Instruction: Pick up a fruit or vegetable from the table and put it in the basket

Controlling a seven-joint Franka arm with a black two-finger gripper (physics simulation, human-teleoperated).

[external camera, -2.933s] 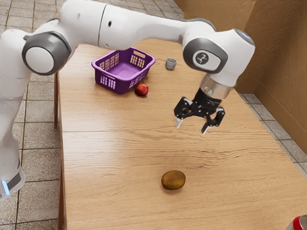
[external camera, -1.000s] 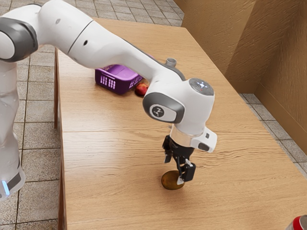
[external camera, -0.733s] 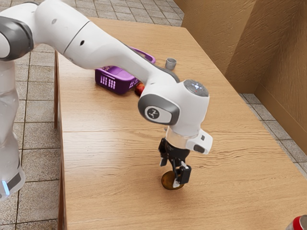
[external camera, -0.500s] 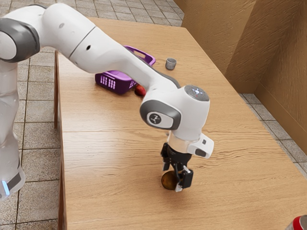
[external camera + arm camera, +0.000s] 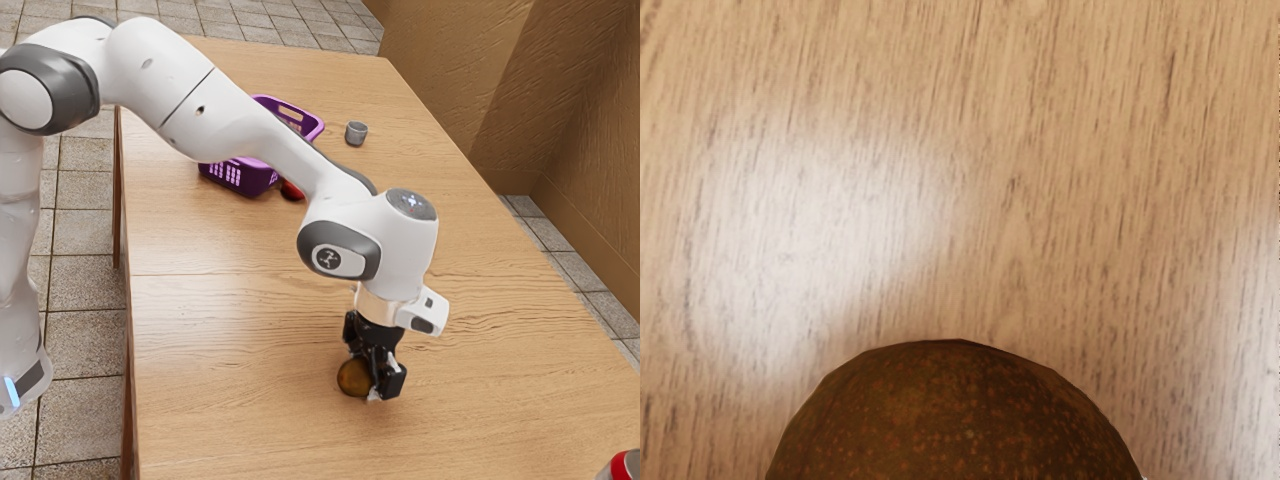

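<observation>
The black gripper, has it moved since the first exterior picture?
Yes: in the exterior view, the gripper has come down, farther from the small gray cup, and is now at the brown fruit.

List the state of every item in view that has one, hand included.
Hand: lowered at the brown fruit, grip unclear
Brown fruit: outside the basket
Basket: upright, partly hidden by the arm
Red fruit: beside the basket, partly hidden
Grey cup: upright
Red-and-grey object: cut off at the exterior view's edge, state unclear
</observation>
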